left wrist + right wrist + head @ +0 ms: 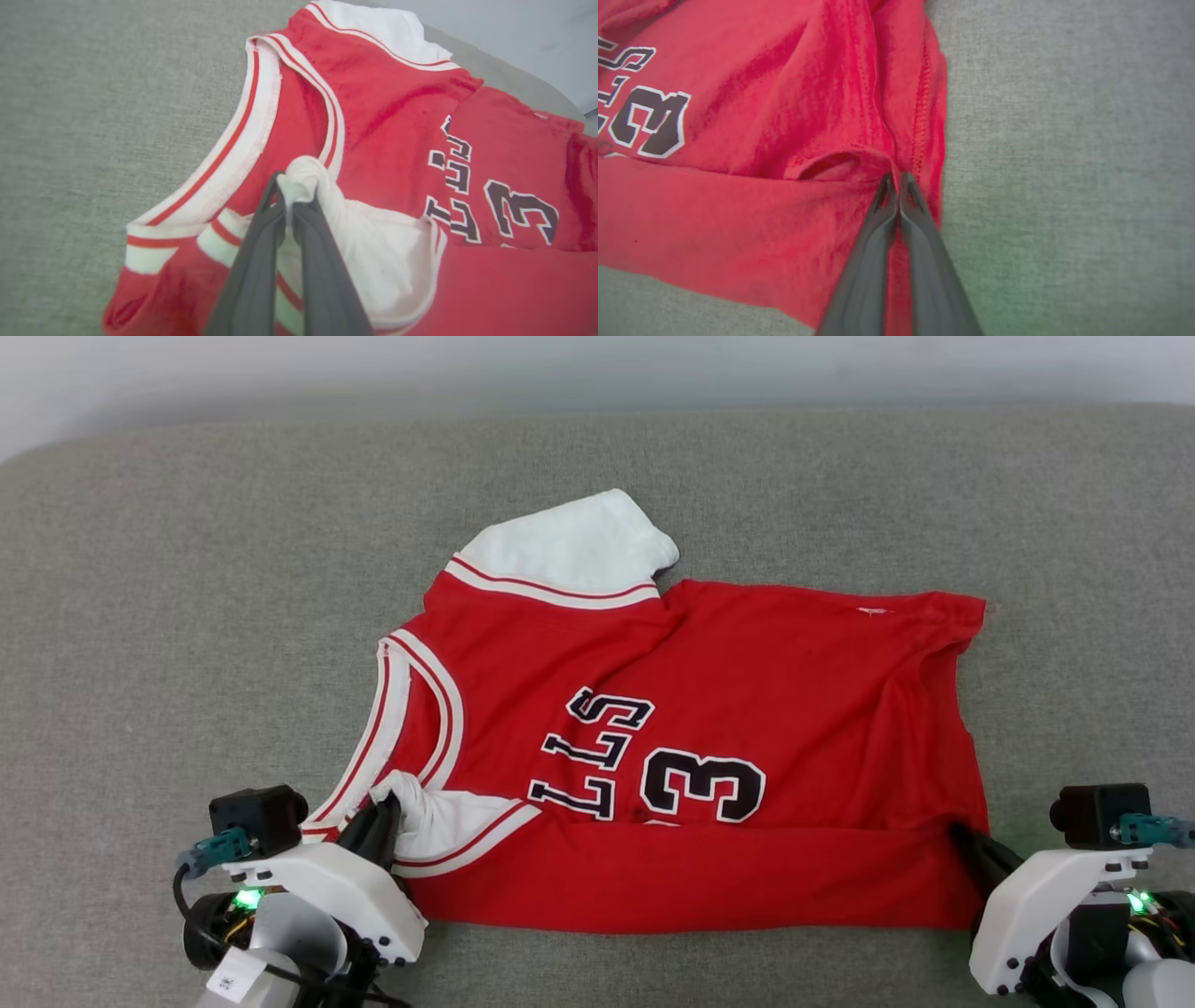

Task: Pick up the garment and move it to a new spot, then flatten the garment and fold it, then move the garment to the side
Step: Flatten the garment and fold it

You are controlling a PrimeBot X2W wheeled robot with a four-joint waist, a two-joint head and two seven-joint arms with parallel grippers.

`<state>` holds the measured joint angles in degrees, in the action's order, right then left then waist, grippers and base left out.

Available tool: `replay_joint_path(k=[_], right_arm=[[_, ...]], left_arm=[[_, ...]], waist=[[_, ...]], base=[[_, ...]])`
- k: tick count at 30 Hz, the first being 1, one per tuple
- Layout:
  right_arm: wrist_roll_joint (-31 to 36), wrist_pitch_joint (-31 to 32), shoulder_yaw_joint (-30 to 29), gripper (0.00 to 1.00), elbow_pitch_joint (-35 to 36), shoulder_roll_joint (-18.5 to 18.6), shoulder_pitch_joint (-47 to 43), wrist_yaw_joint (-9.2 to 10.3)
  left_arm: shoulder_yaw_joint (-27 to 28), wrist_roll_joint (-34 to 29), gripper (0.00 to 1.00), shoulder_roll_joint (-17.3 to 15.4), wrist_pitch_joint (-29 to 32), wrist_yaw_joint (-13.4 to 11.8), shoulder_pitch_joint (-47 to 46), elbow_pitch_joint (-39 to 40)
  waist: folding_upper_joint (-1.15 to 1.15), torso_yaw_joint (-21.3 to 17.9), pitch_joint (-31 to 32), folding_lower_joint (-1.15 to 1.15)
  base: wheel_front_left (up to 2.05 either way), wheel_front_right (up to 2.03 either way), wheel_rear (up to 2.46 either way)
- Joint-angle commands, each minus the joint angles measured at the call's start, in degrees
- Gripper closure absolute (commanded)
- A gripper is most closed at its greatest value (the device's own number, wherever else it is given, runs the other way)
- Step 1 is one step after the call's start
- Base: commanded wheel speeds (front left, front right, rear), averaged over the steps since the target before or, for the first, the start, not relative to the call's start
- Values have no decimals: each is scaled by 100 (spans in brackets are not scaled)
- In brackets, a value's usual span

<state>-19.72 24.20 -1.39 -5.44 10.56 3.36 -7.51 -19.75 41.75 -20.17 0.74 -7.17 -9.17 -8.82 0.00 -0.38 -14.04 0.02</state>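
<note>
**Head view.** Red jersey: centre frame, lying on a grey upholstered surface. Its lower edge is turned up as a band below the chest number. Left gripper at lower left and right gripper at lower right, one at each end of the band.

**Left wrist view.** Fingers closed narrow on a bunched white sleeve end, centre frame, beside the striped trim.

**Right wrist view.** Fingers pinched tight on the red side hem, centre frame.

**Handling, judged.** Light, soft and limp, and it wrinkles readily. Best held at hems and corners, both ends together.
</note>
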Motion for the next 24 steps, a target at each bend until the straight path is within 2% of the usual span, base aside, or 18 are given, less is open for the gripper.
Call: replay_joint_path(k=[1,2,3,4,8,15,24], right_arm=[[-69,-133,54,51,-114,37,123,5],[-68,-270,119,36,-174,76,156,5],[-104,-428,142,0,-217,88,195,5],[-139,-575,181,0,-277,99,214,5],[-220,-1220,174,0,-336,87,188,5],[24,-2045,-42,0,95,1,-41,5],[288,-1867,-303,0,624,-200,-505,5]], left_arm=[[15,70,69,47,-5,48,-88,-103],[34,81,42,54,-39,57,-135,-182],[48,106,3,59,-45,63,-157,-265],[55,124,0,73,-60,82,-176,-339],[94,174,0,69,-114,113,-197,-507],[245,266,0,-187,60,35,-63,-350],[348,598,0,-991,1344,-115,291,332]], waist=[[0,-4,-52,-2],[0,-2,-54,-2],[0,2,-50,-2],[0,5,-29,-2],[0,11,116,-2],[0,8,560,-2],[0,-95,978,-2]], base=[[0,0,0],[0,0,0],[0,0,0],[0,0,0],[0,0,0],[0,0,0],[0,0,0]])
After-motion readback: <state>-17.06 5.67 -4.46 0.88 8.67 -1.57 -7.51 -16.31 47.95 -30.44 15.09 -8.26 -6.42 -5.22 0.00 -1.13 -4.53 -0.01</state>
